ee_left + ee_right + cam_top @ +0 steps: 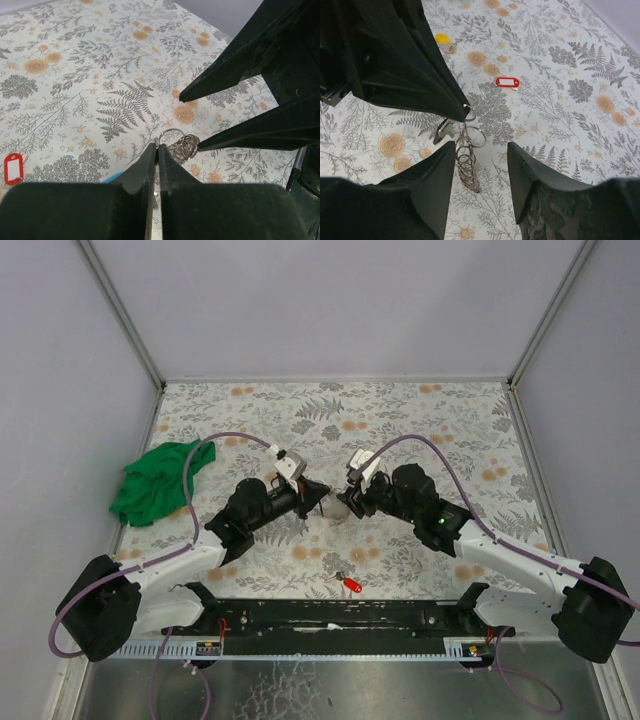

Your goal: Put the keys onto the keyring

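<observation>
My left gripper [322, 496] [157, 147] is shut on a thin wire loop that I take for the keyring [170, 134]. A light-blue arc [113, 177] peeks out beside its fingers. A stack of small metal rings [468, 161] [186, 145] hangs on that wire. My right gripper [343, 504] [481, 150] stands open around the stack, which lies close to one finger. A small grey and dark key [442, 131] dangles under the left fingertips [464, 113]. A red-tagged key [350, 584] [507, 82] [13, 168] and a yellow-tagged key [441, 38] lie loose on the mat.
A crumpled green cloth [155, 482] lies at the left of the floral mat [420, 420]. Purple cables [230, 437] arch over both arms. Grey walls close in the left, right and far sides. A black rail [330, 615] runs along the near edge.
</observation>
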`<state>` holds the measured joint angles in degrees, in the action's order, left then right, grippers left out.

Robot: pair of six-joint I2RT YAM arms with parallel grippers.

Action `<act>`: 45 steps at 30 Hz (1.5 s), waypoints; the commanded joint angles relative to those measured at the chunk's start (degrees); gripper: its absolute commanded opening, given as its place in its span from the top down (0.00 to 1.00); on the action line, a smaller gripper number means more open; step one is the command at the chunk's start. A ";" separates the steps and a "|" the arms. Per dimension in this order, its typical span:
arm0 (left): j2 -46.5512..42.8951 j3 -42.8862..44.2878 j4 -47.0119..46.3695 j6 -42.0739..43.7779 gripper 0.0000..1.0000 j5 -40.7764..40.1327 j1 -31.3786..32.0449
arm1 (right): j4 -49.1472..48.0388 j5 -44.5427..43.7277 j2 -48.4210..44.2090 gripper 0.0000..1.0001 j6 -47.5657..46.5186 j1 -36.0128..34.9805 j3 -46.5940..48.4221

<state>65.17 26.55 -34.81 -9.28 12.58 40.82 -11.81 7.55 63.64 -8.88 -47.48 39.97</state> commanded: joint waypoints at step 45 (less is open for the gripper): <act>-3.19 -0.82 -3.49 7.38 1.00 15.28 -0.30 | 14.43 52.04 14.52 0.81 -24.63 15.49 14.01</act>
<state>63.11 26.33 -31.53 -2.70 26.37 40.82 -0.58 56.49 77.47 -29.87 -32.23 50.46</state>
